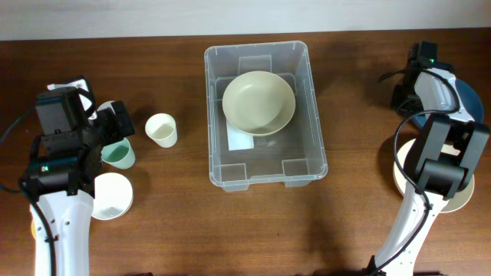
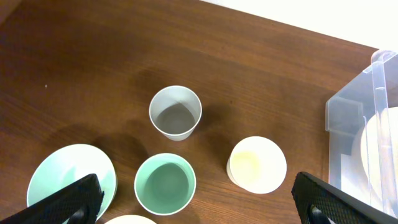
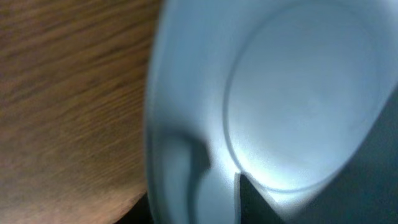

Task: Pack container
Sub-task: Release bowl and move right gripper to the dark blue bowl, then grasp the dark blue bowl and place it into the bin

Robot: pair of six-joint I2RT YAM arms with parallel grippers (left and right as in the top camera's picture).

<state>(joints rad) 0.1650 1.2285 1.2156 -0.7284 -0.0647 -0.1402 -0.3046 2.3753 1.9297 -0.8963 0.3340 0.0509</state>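
Observation:
The container [image 1: 219,115], a clear plastic bin, stands at the table's middle with a pale olive bowl [image 1: 258,102] in it over a white label [image 1: 242,141]. Its corner shows at the right of the left wrist view [image 2: 348,115]. My left gripper [image 2: 202,205] hangs open above a green cup [image 2: 165,184], its fingers wide on either side. In the right wrist view my right gripper [image 3: 186,208] is closed over the wall of a blue bowl [image 3: 298,99], one finger [image 3: 255,202] inside it. From overhead the right arm [image 1: 433,84] covers that bowl [image 1: 469,96].
Left of the bin stand a cream cup [image 1: 161,129], the green cup [image 1: 119,153] and a white bowl [image 1: 111,195]. The left wrist view adds a grey-white cup [image 2: 176,112] and a pale green plate [image 2: 62,174]. A cream bowl [image 1: 460,201] lies under the right arm.

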